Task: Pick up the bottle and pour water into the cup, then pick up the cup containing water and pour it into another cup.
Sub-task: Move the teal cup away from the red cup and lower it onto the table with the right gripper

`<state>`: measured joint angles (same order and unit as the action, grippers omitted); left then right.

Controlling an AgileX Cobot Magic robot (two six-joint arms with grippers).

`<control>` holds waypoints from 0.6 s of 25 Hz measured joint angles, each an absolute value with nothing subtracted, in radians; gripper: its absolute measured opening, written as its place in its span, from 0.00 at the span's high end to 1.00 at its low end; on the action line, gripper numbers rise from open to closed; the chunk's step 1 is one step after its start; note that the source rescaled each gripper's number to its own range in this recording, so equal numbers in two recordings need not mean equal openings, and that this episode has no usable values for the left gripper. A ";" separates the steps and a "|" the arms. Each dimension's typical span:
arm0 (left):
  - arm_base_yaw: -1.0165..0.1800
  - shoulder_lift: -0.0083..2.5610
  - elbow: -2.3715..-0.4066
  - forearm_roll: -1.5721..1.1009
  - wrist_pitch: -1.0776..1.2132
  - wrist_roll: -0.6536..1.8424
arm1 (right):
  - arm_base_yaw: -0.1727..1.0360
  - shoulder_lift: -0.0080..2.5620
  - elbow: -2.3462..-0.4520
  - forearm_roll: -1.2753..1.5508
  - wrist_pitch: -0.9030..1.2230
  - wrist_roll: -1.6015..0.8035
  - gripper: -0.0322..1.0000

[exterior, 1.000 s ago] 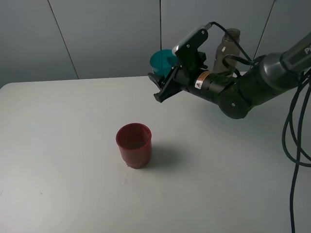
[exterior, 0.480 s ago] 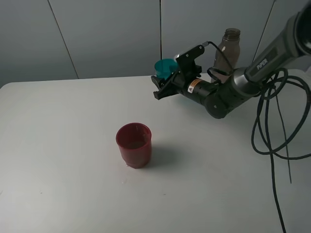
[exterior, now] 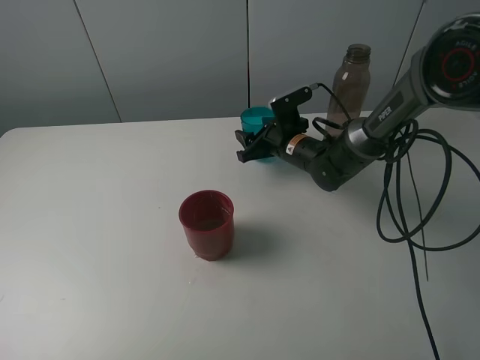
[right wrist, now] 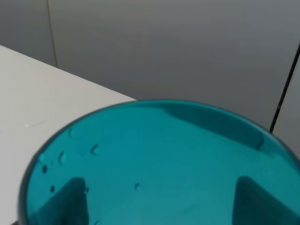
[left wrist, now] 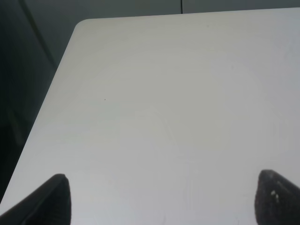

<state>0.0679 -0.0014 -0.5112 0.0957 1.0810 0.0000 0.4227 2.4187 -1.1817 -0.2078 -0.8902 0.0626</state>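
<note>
The cup (exterior: 257,118), a teal translucent tumbler, sits between the fingers of the right pincer (exterior: 255,147) at the far side of the white table (exterior: 97,247), upright or nearly so. The right arm (exterior: 330,154) reaches low across the table toward it, its forearm close to level and its black cables (exterior: 420,202) looping behind. In the right wrist view the cup's (right wrist: 159,164) open mouth fills the picture; the two dark fingers (right wrist: 65,199) show through its wall on either side, closed against it, and only a few droplets cling inside, with no pool of water to be seen.

Another cup (exterior: 207,224), dark red and wider, stands well apart from the pincer, nearer the front of the table; something dark and wet-looking lies at its bottom. The bottle (exterior: 350,79), smoky and uncapped, stands upright behind the right arm, just beyond its wrist.

The left pincer's (left wrist: 159,199) two dark fingertips (left wrist: 54,199) are spread wide apart over bare table, holding nothing.
</note>
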 joint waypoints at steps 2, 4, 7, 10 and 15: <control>0.068 -0.001 -0.511 0.096 1.081 0.000 | 0.423 2.419 -1.182 -0.203 -0.888 0.075 0.92; 0.068 -0.001 -0.511 0.096 1.081 0.000 | 0.423 2.419 -1.182 -0.208 -0.884 0.081 0.92; 0.068 -0.001 -0.511 0.096 1.081 0.000 | 0.423 2.419 -1.182 -0.217 -0.884 0.087 0.50; 0.068 -0.001 -0.511 0.096 1.081 0.000 | 0.423 2.419 -1.182 -0.219 -0.881 0.101 0.06; 0.068 -0.001 -0.511 0.096 1.081 0.000 | 0.423 2.408 -1.162 -0.221 -0.873 0.134 0.01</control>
<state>0.0679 -0.0014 -0.5112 0.0957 1.0810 0.0000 0.4227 2.4084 -1.1625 -0.2210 -0.8733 0.1336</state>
